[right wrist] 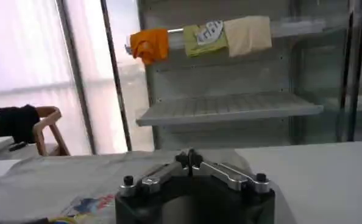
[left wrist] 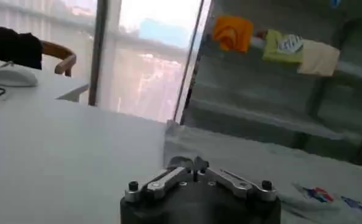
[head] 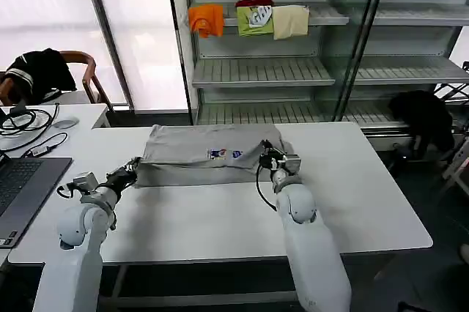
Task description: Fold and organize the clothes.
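From my head camera, the grey shirt [head: 209,152] lies across the far half of the white table [head: 220,217], chest print up; my left gripper [head: 130,171] sits at its near left corner and my right gripper [head: 268,155] at its near right corner, one at each end of the same hem; I judge that spacing is so both corners can be lifted together and the fold stays square; the orange, green and cream garments [head: 249,19] hanging from the shelf behind are, I take it, where finished pieces go.

Through my left wrist camera, my left gripper [left wrist: 195,164] has its fingertips drawn together, meeting at the shirt's [left wrist: 248,159] edge; whether cloth is actually pinched between them I cannot tell, the tips being so tight.

Through my right wrist camera, my right gripper [right wrist: 189,159] likewise has its tips closed together over the shirt [right wrist: 59,185], the coloured print [right wrist: 86,207] just beside my housing; here too I cannot confirm fabric in the pinch; low, level wrists suit a hem held up off the table.
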`<state>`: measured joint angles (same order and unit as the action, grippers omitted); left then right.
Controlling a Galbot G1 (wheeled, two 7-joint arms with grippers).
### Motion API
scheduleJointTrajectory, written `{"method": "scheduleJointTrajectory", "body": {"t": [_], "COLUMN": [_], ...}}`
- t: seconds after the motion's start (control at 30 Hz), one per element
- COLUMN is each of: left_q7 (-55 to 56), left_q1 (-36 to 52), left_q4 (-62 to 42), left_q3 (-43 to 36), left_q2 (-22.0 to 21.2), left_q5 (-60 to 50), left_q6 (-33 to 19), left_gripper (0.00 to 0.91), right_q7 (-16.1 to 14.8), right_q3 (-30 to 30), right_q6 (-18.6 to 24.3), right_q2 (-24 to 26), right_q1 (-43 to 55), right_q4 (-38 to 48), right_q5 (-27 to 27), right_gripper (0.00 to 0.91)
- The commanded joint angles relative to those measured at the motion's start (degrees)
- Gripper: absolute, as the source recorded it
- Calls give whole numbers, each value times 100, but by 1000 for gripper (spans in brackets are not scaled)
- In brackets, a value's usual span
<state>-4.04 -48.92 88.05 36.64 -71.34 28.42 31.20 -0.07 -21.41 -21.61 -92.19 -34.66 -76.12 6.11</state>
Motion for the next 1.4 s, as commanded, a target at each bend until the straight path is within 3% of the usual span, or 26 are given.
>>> {"method": "scheduleJointTrajectory", "body": {"t": [0.03,0.07,0.1,0.13,0.27,0.37,0.63,0.73,0.9,1.1,1.4], "left_q7": [-20,-26,-31,-33,-34,-45,-42,-40,-32,-25,-22], "left_q1": [181,189,194,200,249,232,54,-68,-346,-466,-506], "left_q4": [-318,-345,-358,-382,-434,-387,-159,-51,91,149,213], "left_q3": [-45,-48,-62,-69,-80,-91,-41,-43,-124,-133,-152], "left_q2": [14,5,6,7,-14,-7,12,12,33,19,-34], "left_q5": [-280,-326,-354,-362,-485,-503,-495,-569,-1212,-1417,-1428], "left_q6": [-7,-1,-2,-4,-29,-91,-116,-90,186,190,190], "left_gripper": [10,675,907,907,907,907,907,907,907,907,907], "right_q7": [-17,-20,-20,-24,44,39,133,89,20,-42,70], "right_q3": [-18,-20,-21,-25,-28,-106,-151,-114,-56,-128,-289], "right_q6": [15,29,39,43,27,302,466,184,-1178,-1173,-1171], "right_q2": [-220,-225,-231,-238,-281,-281,-281,-202,114,364,452], "right_q1": [379,421,460,487,566,564,437,211,-706,-1323,-1620], "right_q4": [528,601,638,673,776,828,553,198,-926,-1500,-1703], "right_q5": [-57,-61,-60,-64,-130,-454,-355,-320,-368,-488,-455], "right_gripper": [0,0,0,907,907,907,907,907,907,907,907]}}
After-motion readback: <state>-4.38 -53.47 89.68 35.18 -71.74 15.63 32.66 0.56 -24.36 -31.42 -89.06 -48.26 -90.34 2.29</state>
